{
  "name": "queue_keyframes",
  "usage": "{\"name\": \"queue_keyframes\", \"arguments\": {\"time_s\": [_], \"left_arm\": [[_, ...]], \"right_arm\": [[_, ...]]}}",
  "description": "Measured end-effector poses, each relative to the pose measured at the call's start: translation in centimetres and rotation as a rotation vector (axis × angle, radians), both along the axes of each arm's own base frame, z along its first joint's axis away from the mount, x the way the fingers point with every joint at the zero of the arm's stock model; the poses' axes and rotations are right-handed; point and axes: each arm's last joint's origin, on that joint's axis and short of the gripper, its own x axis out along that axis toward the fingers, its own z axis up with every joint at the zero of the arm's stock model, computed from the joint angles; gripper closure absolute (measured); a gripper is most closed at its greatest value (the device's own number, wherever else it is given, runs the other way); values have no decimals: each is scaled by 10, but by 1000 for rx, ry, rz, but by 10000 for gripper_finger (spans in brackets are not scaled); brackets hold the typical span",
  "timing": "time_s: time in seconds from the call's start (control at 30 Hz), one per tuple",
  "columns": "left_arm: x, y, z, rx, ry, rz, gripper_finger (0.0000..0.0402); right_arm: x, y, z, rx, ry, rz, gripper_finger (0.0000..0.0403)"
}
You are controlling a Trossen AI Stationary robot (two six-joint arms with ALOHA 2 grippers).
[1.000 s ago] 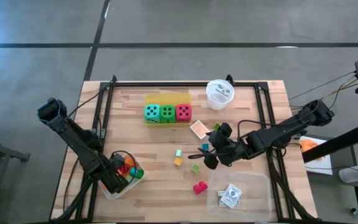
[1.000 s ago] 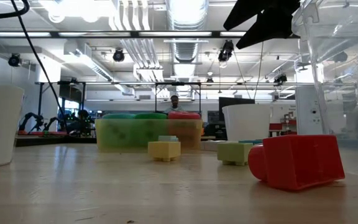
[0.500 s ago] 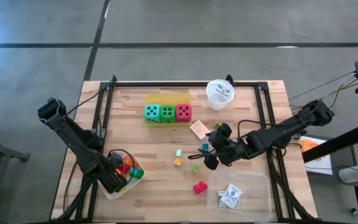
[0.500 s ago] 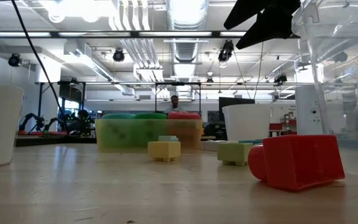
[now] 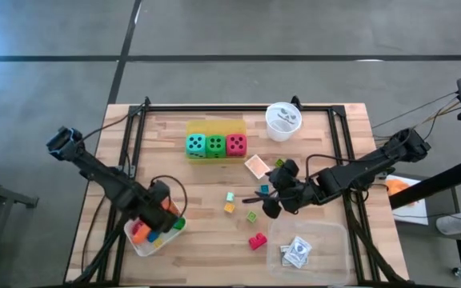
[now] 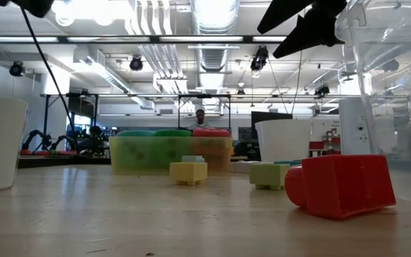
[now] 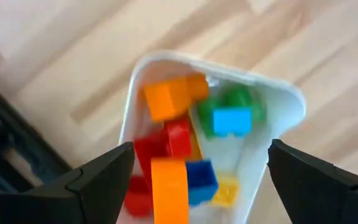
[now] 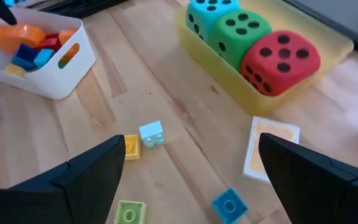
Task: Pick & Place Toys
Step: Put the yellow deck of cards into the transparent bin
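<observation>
My left gripper (image 5: 163,213) hangs open and empty over the white tray (image 5: 137,245), which holds several red, orange, blue, green and yellow blocks (image 7: 185,149). My right gripper (image 5: 264,200) is open and empty above the table's middle right. Around it, loose on the wood, lie a light blue block (image 8: 151,133), a yellow block (image 8: 131,147), a green block (image 8: 129,213), a blue block (image 8: 230,203) and a red block (image 5: 257,241). A playing card (image 8: 269,146) lies flat. Teal, green and red dice (image 5: 214,145) sit in the yellow tray (image 5: 214,126).
A round white cup (image 5: 282,120) stands at the far right. A clear tray (image 5: 326,232) with cards (image 5: 297,251) sits at the near right. Black rails (image 5: 134,136) run along the table's left, far and right sides. Bare wood lies between the two trays at the near edge.
My left gripper has risen out of the white tray and gone a little toward the table's far right. The blocks that it covered in the tray now show. My right arm has kept still.
</observation>
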Motion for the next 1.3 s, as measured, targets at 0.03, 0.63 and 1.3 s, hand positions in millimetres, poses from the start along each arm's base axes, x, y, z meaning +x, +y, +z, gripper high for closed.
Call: {"name": "queue_keyframes", "arguments": {"time_s": [0.03,0.63,1.3], "left_arm": [[2,3,0,15,-9,-4,49],[7,14,3,345,-127,-288,49],[1,13,-5,321,-61,-364,49]], "right_arm": [[0,0,0,18,-6,-16,39],[38,-91,22,299,246,-315,39],[83,-130,-50,340,645,-277,39]]}}
